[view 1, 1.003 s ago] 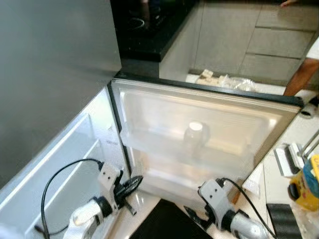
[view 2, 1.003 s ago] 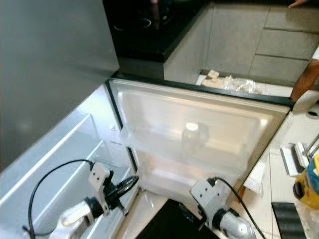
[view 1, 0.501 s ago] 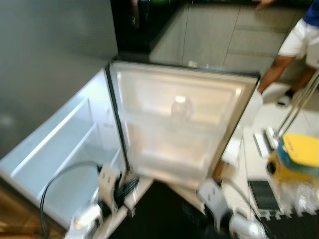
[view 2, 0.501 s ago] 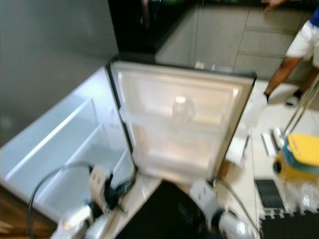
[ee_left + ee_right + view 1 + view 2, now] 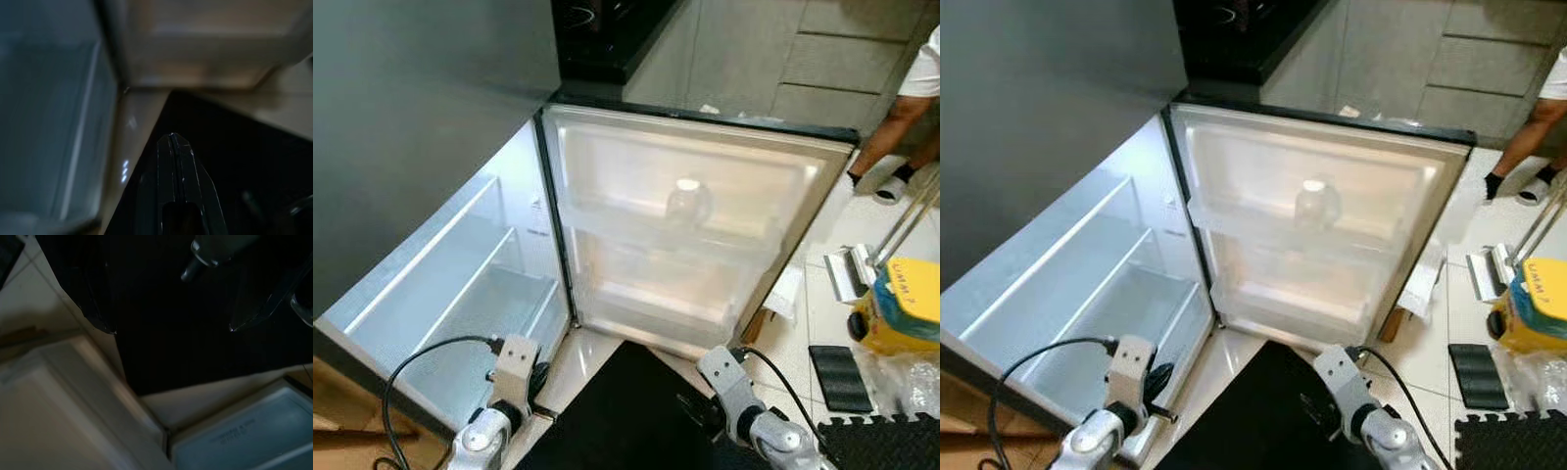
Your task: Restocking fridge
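The fridge stands open, its white door [image 5: 607, 176] swung wide in the middle of the eye views. A clear bottle with a white cap [image 5: 687, 203] sits on the door's upper shelf. The lit fridge compartment [image 5: 460, 284] with bare white shelves lies to the left. My left gripper [image 5: 174, 143] hangs low by the fridge's bottom corner, its two black fingers pressed together with nothing between them. My right gripper [image 5: 697, 413] hangs low over the black mat [image 5: 607, 421], in front of the door's lower edge.
A yellow container [image 5: 901, 308] stands on the tiled floor at right, beside black foam mats [image 5: 837, 367] and a long-handled floor-cleaning tool [image 5: 850, 274]. A person's leg [image 5: 901, 122] is at the far right. A black counter with a hob [image 5: 607, 29] lies behind the fridge.
The camera has swung and pulled back, so more of the fridge compartment shows. The left arm sits a little lower in the picture. The person at the right has shifted position.
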Robot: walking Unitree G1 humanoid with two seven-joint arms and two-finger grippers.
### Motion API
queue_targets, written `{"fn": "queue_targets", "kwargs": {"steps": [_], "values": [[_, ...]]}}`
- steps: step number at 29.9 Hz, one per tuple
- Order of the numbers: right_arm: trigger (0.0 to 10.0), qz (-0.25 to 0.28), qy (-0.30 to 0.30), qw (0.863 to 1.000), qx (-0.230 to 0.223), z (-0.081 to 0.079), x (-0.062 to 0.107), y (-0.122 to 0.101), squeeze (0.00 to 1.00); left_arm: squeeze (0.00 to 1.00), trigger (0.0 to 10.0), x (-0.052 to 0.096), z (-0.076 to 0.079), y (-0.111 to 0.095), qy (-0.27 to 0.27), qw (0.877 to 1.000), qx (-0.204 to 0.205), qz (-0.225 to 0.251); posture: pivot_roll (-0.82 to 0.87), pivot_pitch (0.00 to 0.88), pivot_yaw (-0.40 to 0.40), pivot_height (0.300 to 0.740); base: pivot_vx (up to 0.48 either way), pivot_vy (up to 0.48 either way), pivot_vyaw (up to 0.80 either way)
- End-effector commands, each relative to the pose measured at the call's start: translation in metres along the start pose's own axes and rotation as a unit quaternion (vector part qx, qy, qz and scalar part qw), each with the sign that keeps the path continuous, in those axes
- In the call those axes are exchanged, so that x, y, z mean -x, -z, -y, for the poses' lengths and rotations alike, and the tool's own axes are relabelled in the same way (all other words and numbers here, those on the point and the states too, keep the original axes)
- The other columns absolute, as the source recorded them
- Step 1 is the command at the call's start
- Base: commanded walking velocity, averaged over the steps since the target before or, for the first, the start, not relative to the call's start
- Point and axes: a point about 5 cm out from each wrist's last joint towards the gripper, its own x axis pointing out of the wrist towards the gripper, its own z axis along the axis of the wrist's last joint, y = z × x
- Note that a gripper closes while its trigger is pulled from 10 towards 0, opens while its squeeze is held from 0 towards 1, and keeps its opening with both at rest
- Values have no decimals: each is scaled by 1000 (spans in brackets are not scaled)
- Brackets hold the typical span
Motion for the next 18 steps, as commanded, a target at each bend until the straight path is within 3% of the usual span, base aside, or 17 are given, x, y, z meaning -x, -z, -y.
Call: {"fn": "queue_targets", "kwargs": {"steps": [1,7,10,18], "values": [[10000,-10,26,1000,-10,0,-3,3,0,0,10000,1,-1,4,-36,999,18,5,-121,57,35,740,0,0,0],[10000,-3,26,1000,0,-1,-8,-3,0,0,10000,-1,-2,4,-58,997,41,11,-115,53,21,740,0,0,0],[10000,0,18,1000,14,-4,-11,-6,0,0,10000,-1,-2,4,-67,997,44,16,-114,54,20,740,0,-362,0],[10000,9,13,1000,1,-15,-14,-5,0,0,10000,-2,-1,5,-67,996,44,23,-114,60,30,740,0,-480,0]]}}
